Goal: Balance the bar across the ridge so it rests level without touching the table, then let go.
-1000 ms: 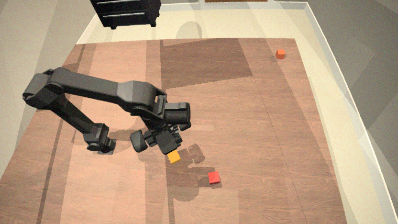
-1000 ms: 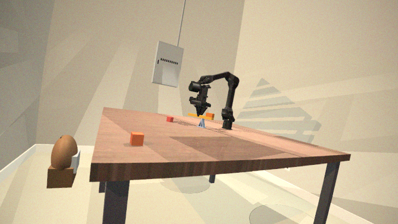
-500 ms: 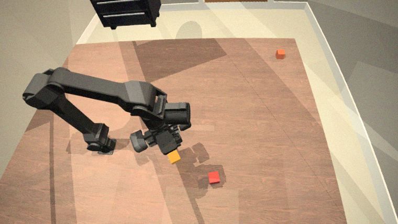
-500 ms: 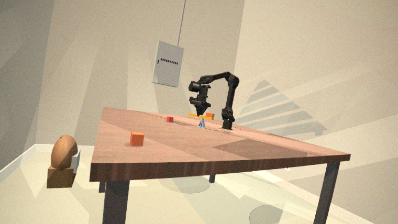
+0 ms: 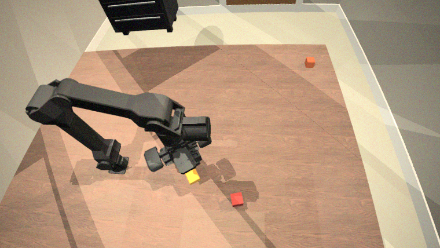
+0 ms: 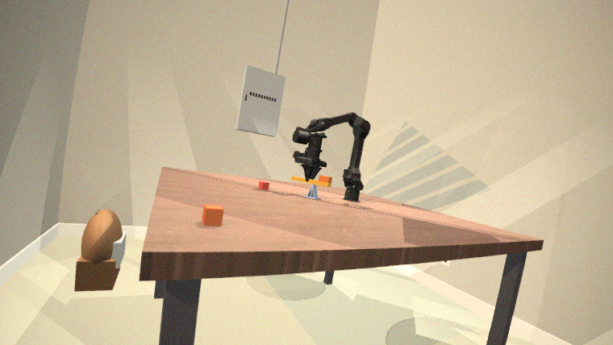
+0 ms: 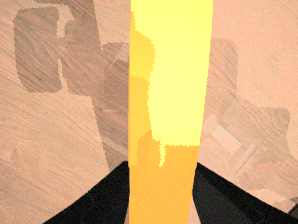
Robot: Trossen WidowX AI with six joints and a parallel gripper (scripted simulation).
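Wooden brown table [image 6: 274, 222] carries the black six-joint arm [image 6: 356, 145], whose parallel-jaw gripper [image 6: 309, 177] points down with jaws partly closed, pinching the long yellow bar [image 7: 166, 143] at its middle. Bar sits level over the small pale-blue wedge ridge [image 6: 312, 193], off the tabletop.

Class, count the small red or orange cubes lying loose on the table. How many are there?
2. A red cube lies near the gripper; an orange cube sits at the far corner. More may hide beneath the arm.
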